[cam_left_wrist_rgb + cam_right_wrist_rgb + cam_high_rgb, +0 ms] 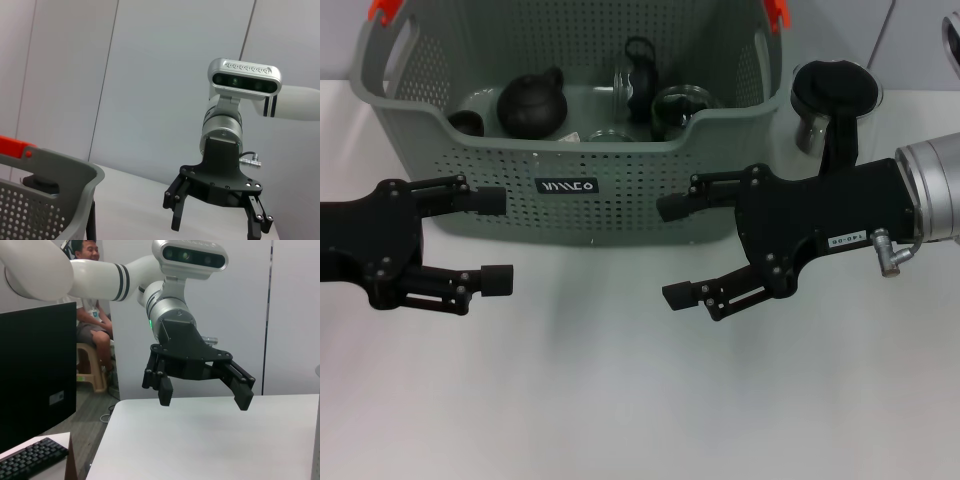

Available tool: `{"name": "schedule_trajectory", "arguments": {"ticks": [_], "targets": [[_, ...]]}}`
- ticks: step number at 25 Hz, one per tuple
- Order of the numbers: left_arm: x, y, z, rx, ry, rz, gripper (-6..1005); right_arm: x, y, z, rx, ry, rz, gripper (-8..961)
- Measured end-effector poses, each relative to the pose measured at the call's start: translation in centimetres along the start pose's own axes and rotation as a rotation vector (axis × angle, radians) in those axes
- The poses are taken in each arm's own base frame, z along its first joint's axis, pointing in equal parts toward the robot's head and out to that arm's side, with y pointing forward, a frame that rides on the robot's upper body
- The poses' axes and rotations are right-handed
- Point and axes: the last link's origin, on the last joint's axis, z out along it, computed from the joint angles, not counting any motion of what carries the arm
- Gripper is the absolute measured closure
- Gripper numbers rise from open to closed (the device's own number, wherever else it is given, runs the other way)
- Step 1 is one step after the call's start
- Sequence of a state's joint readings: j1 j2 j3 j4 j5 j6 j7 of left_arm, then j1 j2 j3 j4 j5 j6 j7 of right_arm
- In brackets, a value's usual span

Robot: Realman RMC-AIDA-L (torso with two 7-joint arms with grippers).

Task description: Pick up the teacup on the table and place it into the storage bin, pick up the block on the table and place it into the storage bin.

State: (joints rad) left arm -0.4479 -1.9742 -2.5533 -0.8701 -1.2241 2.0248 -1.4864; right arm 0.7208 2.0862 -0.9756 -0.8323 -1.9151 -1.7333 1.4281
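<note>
We see the storage bin [570, 150] standing at the far side of the white counter [620, 400], orange clips [382, 10] on its rim. Inside it lie a dark round teapot [530, 103], glass pieces [680, 105] and a small dark cup [467, 122]. A glass jug [830, 105] with a black lid stands just right of the bin. Our left gripper [495, 240] hovers near the bin's front left, jaws wide apart and holding nothing. Our right gripper [678, 250] hovers before the bin's front right, jaws likewise spread and empty.
</note>
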Motion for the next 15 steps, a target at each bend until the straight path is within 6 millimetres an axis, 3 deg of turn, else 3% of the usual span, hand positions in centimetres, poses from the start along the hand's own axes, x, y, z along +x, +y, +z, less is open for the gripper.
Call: {"name": "schedule_trajectory", "arguments": {"ticks": [15], "targets": [[0.00, 0.00, 0.00, 0.000, 0.000, 0.000, 48, 0.00, 0.00, 0.00, 0.000, 0.000, 0.000, 7]]}}
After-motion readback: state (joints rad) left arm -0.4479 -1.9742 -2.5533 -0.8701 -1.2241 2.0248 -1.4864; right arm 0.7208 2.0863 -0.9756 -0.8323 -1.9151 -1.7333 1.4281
